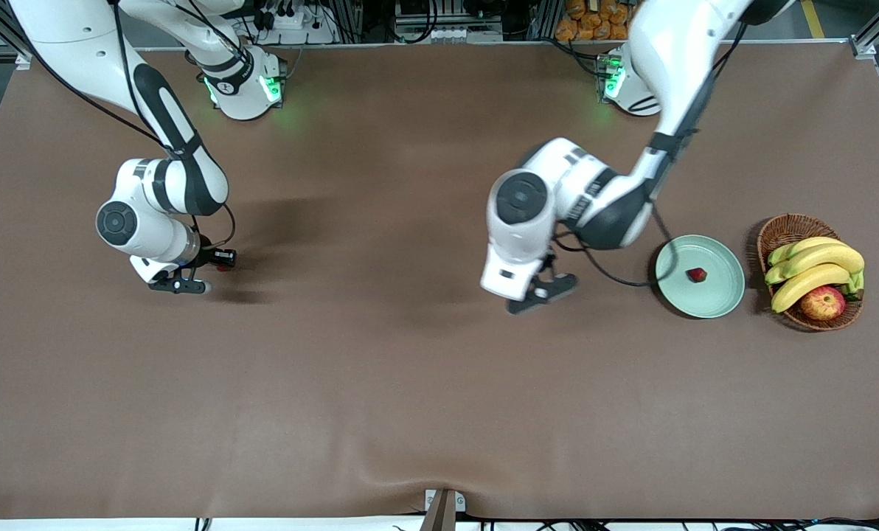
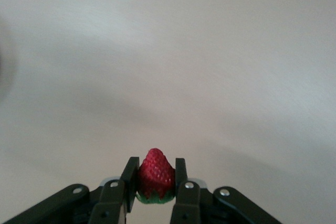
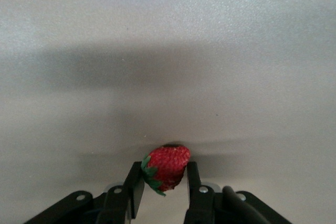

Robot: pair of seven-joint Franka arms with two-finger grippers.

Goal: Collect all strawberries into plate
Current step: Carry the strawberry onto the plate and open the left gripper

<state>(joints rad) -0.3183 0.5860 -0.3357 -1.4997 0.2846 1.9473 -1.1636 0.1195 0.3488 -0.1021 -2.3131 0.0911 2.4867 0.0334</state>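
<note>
My left gripper hangs over the bare table, toward the right arm's end from the plate. In the left wrist view the left gripper is shut on a strawberry, tip outward, leaves toward the hand. My right gripper is low over the table near the right arm's end. In the right wrist view the right gripper is shut on a tilted strawberry close to the cloth. The left gripper's berry is hidden in the front view, but a bit of the right gripper's berry shows. The mint-green plate holds a third strawberry.
A brown wicker basket stands beside the plate, at the left arm's end, holding bananas and a red-yellow apple. A brown cloth covers the table.
</note>
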